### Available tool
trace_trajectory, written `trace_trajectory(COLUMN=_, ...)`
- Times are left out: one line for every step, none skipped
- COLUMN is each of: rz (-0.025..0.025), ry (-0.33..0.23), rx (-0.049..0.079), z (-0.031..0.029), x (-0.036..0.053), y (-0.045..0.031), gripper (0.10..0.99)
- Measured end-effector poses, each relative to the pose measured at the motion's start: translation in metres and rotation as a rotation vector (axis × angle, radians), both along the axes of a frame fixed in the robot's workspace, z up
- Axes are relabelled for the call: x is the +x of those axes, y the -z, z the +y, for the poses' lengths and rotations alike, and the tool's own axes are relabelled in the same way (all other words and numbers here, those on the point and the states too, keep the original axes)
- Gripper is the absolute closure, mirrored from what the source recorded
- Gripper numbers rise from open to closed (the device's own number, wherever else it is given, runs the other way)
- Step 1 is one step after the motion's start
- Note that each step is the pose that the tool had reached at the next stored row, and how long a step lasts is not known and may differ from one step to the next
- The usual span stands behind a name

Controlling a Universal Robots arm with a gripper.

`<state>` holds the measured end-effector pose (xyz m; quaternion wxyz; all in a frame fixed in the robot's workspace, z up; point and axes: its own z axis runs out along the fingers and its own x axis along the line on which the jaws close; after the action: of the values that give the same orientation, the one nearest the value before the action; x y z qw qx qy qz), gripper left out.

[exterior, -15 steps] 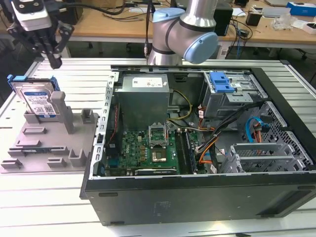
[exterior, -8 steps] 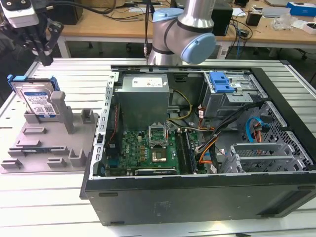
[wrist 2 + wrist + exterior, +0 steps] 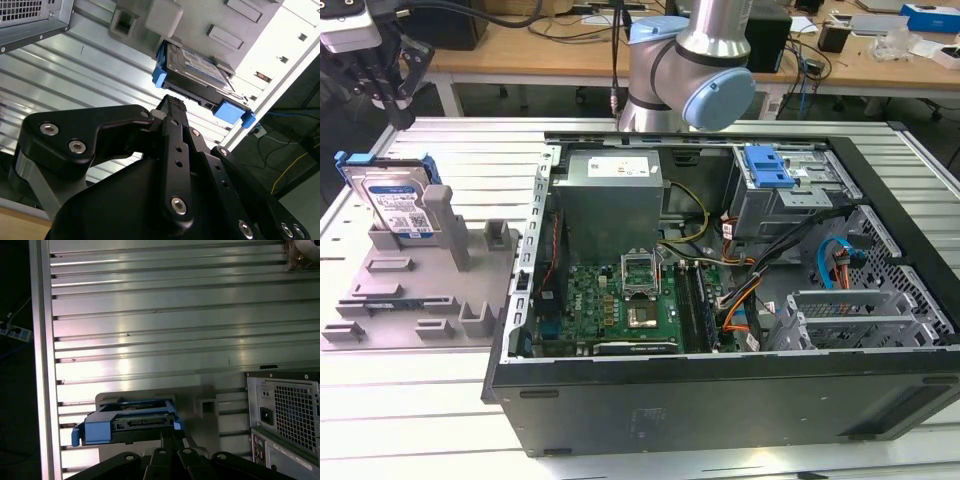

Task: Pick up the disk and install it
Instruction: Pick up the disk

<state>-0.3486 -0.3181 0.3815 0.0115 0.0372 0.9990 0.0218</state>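
The disk (image 3: 396,203), silver with a white-and-blue label and a blue carrier, stands on edge in a grey fixture (image 3: 415,300) at the exterior view's left. My gripper (image 3: 398,112) hangs above and just behind it, apart from it. In the second wrist view the disk (image 3: 200,67) lies a short way beyond the gripper (image 3: 172,102), whose black fingers meet at the tip with nothing between them. In the first wrist view the disk (image 3: 130,421) sits just past the gripper (image 3: 172,440).
An open computer case (image 3: 720,400) lies on the slatted aluminium table (image 3: 410,420), to the exterior view's right of the fixture. Inside are a grey power-supply box (image 3: 610,195), a motherboard (image 3: 620,300) and a drive cage with a blue latch (image 3: 767,168). The arm's base (image 3: 690,70) stands behind the case.
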Motion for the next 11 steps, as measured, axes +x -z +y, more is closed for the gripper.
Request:
trace_trajectory(rz=0.0000, ry=0.000, rx=0.000, z=0.0000, x=0.0000, y=0.0000, gripper=0.980)
trace_trajectory(rz=0.0001, ry=0.000, rx=0.000, z=0.0000, x=0.0000, y=0.0000, gripper=0.980)
trace_trajectory(rz=0.0000, ry=0.000, rx=0.000, z=0.0000, x=0.0000, y=0.0000, gripper=0.980)
trace_trajectory(rz=0.0000, ry=0.000, rx=0.000, z=0.0000, x=0.0000, y=0.0000, gripper=0.980)
trace_trajectory(rz=0.0000, ry=0.000, rx=0.000, z=0.0000, x=0.0000, y=0.0000, gripper=0.980)
trace_trajectory(rz=0.0000, ry=0.000, rx=0.000, z=0.0000, x=0.0000, y=0.0000, gripper=0.980)
trace_trajectory(rz=0.0000, ry=0.000, rx=0.000, z=0.0000, x=0.0000, y=0.0000, gripper=0.980)
trace_trajectory(rz=0.0000, ry=0.000, rx=0.000, z=0.0000, x=0.0000, y=0.0000, gripper=0.980)
trace_trajectory(rz=0.0000, ry=0.000, rx=0.000, z=0.0000, x=0.0000, y=0.0000, gripper=0.980)
trace_trajectory(rz=0.0001, ry=0.000, rx=0.000, z=0.0000, x=0.0000, y=0.0000, gripper=0.980)
trace_trajectory(rz=0.0006, ry=-0.001, rx=0.000, z=0.0000, x=0.0000, y=0.0000, gripper=0.980)
